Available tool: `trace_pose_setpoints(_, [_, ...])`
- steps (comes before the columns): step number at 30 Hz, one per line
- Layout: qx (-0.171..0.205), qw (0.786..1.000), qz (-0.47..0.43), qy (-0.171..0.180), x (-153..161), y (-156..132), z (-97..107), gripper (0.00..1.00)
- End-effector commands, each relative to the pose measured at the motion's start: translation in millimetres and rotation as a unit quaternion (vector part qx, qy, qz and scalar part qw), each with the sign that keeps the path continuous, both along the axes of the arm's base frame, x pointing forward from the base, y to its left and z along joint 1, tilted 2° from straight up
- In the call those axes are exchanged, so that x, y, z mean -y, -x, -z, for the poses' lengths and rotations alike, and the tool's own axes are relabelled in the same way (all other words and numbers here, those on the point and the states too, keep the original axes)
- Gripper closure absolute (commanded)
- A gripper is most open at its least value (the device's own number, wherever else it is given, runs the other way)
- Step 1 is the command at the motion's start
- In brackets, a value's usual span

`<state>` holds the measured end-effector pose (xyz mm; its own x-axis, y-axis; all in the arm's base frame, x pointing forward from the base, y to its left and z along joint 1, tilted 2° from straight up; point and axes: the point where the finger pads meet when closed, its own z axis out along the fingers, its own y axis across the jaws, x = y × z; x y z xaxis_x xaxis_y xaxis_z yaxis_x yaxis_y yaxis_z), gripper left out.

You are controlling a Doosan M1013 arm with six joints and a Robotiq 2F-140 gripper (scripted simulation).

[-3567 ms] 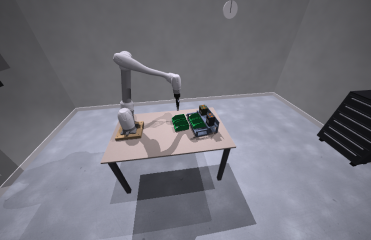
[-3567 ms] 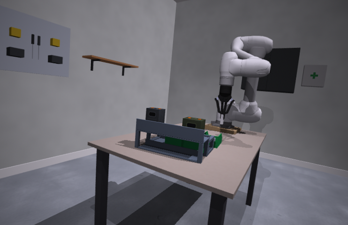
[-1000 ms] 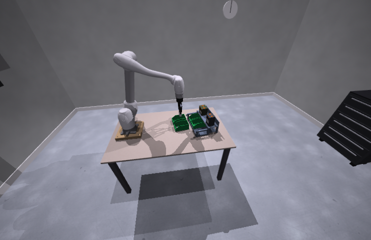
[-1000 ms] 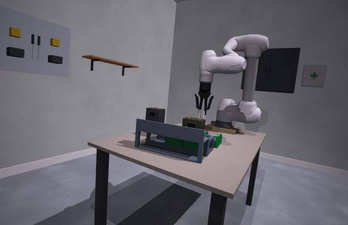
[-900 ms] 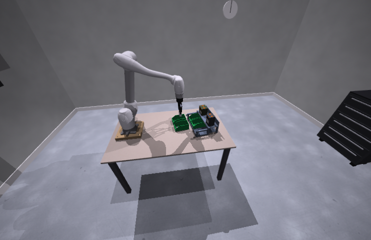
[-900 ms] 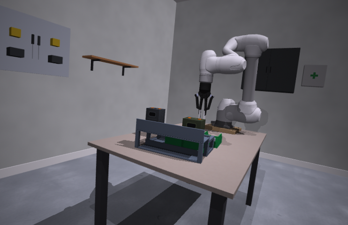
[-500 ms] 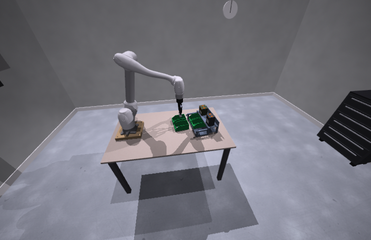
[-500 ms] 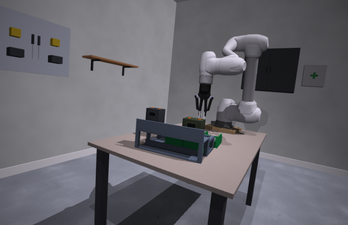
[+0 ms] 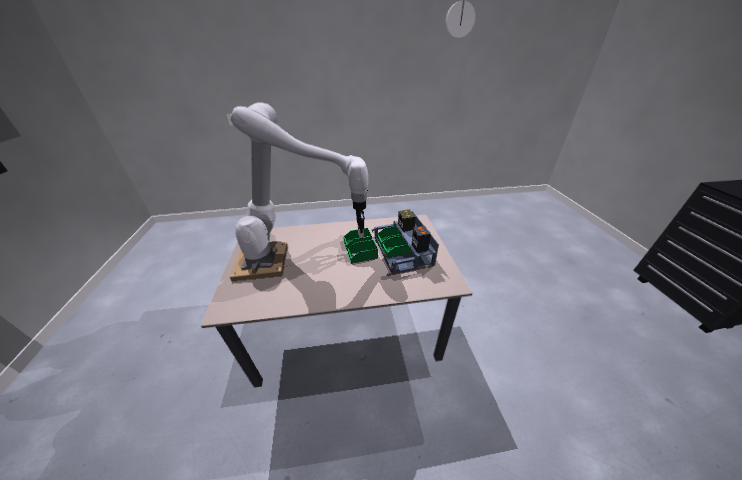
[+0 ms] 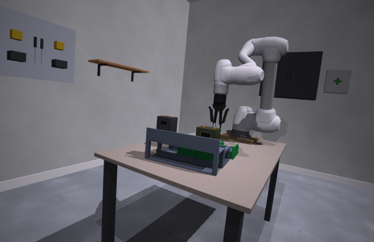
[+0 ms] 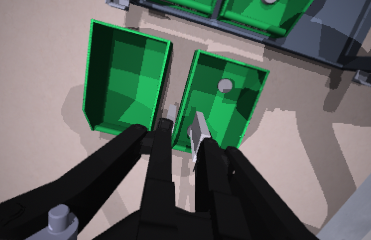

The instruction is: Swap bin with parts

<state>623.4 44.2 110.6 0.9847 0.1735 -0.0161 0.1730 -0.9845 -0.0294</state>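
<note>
In the top view, the gripper [image 9: 360,233] [image 10: 216,124] [image 11: 183,119] points down at two green bins on the robot's side of the shelf [image 9: 435,255] [image 10: 181,140] [image 11: 313,40]. The parts bin [image 9: 364,254] [image 11: 213,102] looks like the nearer one to this camera, and the empty bin [image 9: 355,233] [image 10: 234,152] [image 11: 125,80] the farther one. An olive box [image 9: 406,221] [image 10: 207,132] and a dark box [image 9: 421,240] [image 10: 166,124] sit up on the shelf.

In the outside view, the gripper is past the shelf. Its fingers are a little bit apart. I can't make out the parts bin there.

In the wrist view, the fingers are apart, one on each side of the parts bin's wall, the wall by the empty bin. They don't look pinched on it. A round grey part [image 11: 225,85] lies inside. Both bins are just beside the shelf, and the shelf's open gap looks to be past its own green bins.

I think the job now is to grab the parts bin. The fingers should go straight down, miss the empty bin, squeeze that one wall, then lift slowly. A wall held at one spot could twist, and a big tip could spill the parts near the shelf.
</note>
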Motion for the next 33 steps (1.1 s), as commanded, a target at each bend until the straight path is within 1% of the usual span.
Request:
trace_pose_setpoints(1, [0.000, 1.000, 0.000, 0.000, -0.2, 0.1, 7.5, 0.76])
trace_pose_setpoints(12, [0.000, 1.000, 0.000, 0.000, -0.8, 0.4, 26.8, 0.76])
trace_pose_setpoints(23, [0.000, 1.000, 0.000, 0.000, -1.0, 0.5, 34.0, 0.76])
trace_pose_setpoints(33, [0.000, 1.000, 0.000, 0.000, -1.0, 0.5, 34.9, 0.76])
